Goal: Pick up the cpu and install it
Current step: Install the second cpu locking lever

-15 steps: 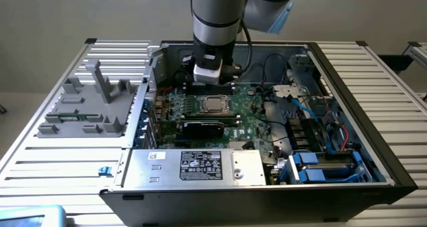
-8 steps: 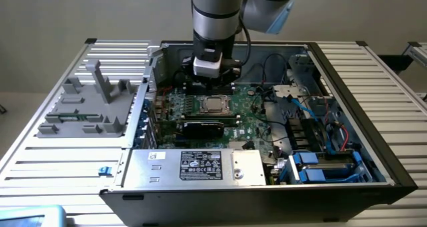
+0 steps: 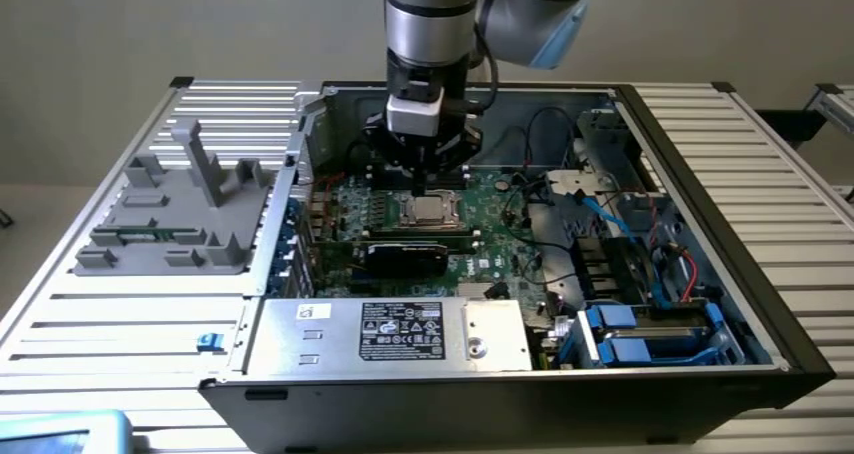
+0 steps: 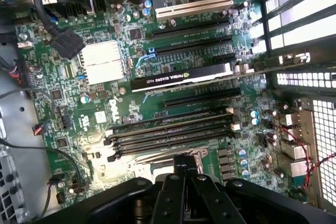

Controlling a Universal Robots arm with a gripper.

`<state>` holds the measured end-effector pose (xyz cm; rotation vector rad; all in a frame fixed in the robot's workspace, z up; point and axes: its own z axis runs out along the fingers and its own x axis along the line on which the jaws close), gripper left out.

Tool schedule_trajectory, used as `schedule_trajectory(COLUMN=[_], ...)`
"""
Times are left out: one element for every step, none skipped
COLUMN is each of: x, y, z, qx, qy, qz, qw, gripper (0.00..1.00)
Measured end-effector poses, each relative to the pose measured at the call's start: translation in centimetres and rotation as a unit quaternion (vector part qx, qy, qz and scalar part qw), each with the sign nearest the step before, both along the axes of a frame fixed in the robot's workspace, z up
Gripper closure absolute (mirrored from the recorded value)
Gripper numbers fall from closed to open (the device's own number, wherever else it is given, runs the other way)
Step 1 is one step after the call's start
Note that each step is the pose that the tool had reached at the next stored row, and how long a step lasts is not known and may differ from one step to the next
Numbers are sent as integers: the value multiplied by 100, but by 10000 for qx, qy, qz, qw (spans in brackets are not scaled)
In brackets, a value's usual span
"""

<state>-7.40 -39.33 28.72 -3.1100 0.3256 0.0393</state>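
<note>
Jaws point(image 3: 424, 187) of mine are drawn together, hanging just above the small square silver-topped cpu point(image 3: 427, 211), which lies flat in its metal-framed socket on the green motherboard point(image 3: 501, 244), just behind the black graphics card point(image 3: 407, 257). Judging from this, the chip looks seated, so doing this step well means staying plumb over the socket, with no sideways drag across the chip.

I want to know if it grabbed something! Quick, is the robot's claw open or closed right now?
Gripper: closed, fingers together just above the cpu in the socket. It is not holding anything.
</note>
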Motion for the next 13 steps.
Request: schedule_trajectory(x=[0, 0, 0, 0, 0, -1, 0, 0, 0, 0, 0, 0, 0], y=[29, 58, 85, 105, 117, 122, 122, 122, 122, 122, 122, 122, 122], z=[11, 27, 48, 74, 104, 122, 124, 124, 124, 124, 125, 124, 124], qx=[-29, -50, -66, -79, -86, -87, -86, -86, -86, -86, -87, -86, -86], qy=[-9, -18, -31, -42, -52, -60, -63, -63, -63, -63, -63, -63, -63], qz=[0, 0, 0, 0, 0, -1, -1, 0, 0, 0, 0, 0, 0], qw=[10000, 10000, 10000, 10000, 9999, 9999, 9999, 9999, 9999, 9999, 9999, 9999, 9999], gripper=[89, 89, 89, 89, 89, 89, 89, 89, 89, 89, 89, 89, 89])
